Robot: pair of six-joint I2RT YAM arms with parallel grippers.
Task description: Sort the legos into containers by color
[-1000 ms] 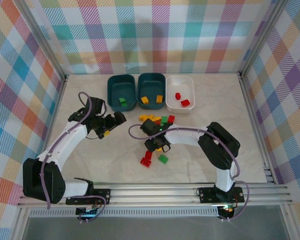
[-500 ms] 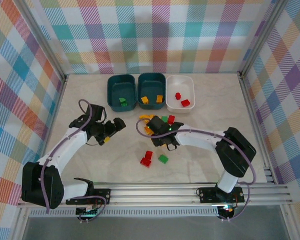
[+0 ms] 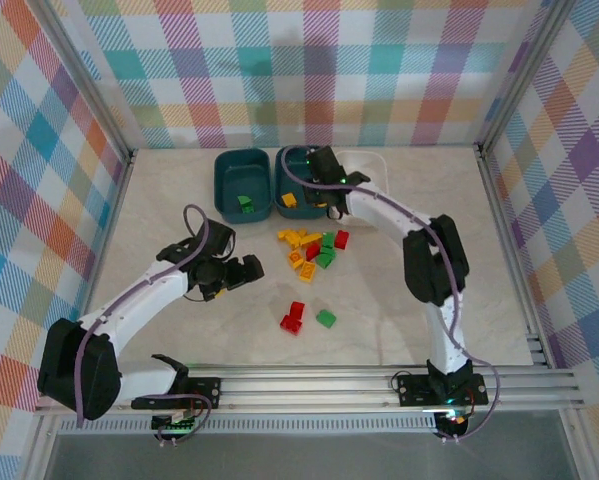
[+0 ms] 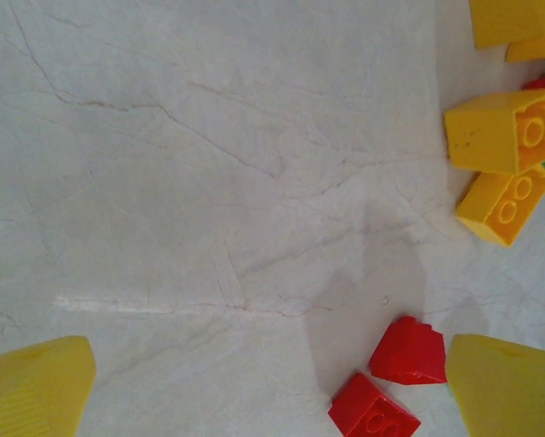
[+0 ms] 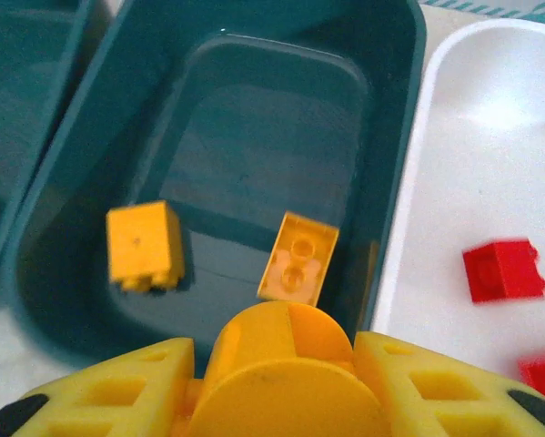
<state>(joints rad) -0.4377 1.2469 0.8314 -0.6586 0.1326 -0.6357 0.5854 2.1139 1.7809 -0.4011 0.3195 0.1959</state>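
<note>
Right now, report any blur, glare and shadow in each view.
Right wrist: the held round yellow lego looks soft, too close for focus; glare on the white tub. Left wrist: sharp, with a faint shadow on the table. Top external: even light.

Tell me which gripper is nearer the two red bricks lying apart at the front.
Left. The left gripper hangs just behind and left of the red bricks; the right gripper, holding a round yellow brick, is far back over the middle teal tub.
</note>
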